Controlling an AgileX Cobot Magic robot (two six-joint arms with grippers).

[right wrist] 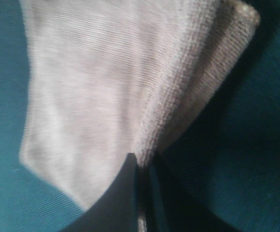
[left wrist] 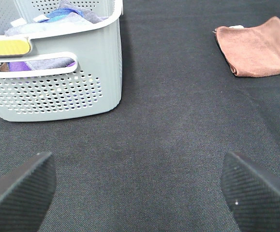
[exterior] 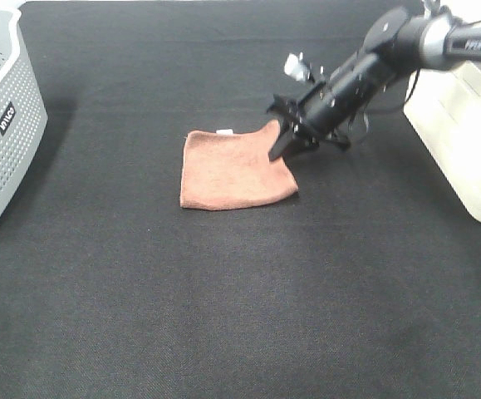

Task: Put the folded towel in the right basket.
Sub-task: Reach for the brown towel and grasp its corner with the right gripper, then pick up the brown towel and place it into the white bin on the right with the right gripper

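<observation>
From the high camera, the folded towel (exterior: 236, 170) lies flat on the black table cover (exterior: 240, 316), rust-brown and roughly square. The grey basket (exterior: 3, 125) stands well apart to the left of the towel, and the cream right basket (exterior: 464, 141) stands off to the towel's right. The right gripper (exterior: 283, 143) reaches down at a slant onto the towel's right-hand edge, close to the far corner, and that corner is lifted a little off the cover. The fingers meet the cloth right at its border.

In the left wrist view, the left gripper (left wrist: 140, 193) hangs over bare cover with its two fingers (left wrist: 19, 188) spread wide and nothing between them. The towel (left wrist: 256, 46) sits well away from them, and the grey basket (left wrist: 57, 82), with cloths (left wrist: 62, 14) inside, is on the other side.

In the right wrist view, with its odd colours, the right gripper (right wrist: 140, 164) is pressed together on the towel (right wrist: 106, 82). The folded edge runs straight into the pinch, and the rest of the cloth fans out beyond the fingertips.
</observation>
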